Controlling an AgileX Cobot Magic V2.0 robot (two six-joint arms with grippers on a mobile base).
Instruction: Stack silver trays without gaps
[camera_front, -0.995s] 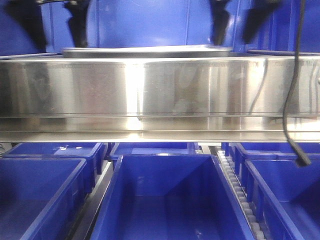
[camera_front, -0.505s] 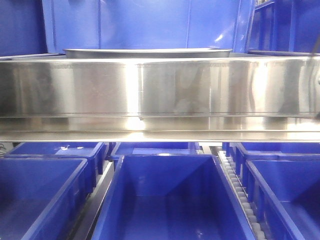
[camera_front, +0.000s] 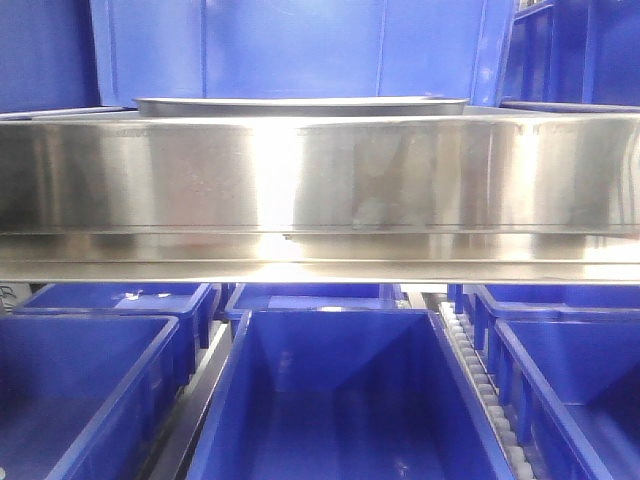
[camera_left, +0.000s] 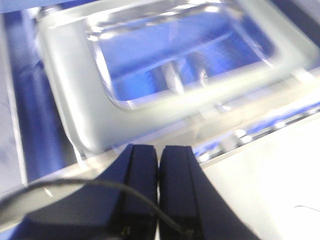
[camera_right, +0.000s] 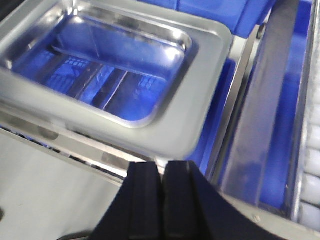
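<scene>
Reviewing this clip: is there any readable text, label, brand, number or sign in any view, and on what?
None can be read in any view.
Silver tray: dark grid-like patches show in its shiny floor, seemingly reflections, too blurred to read as text.
Steel shelf rail: bare, only glare and smudges.
Blue bins: no labels visible.
Left claw and right claw: plain black, unmarked.

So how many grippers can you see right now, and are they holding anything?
2. The left gripper is shut and empty, above the near rim of the silver trays. The right gripper is shut and empty, near their corner. Neither appears in the front view.
</scene>
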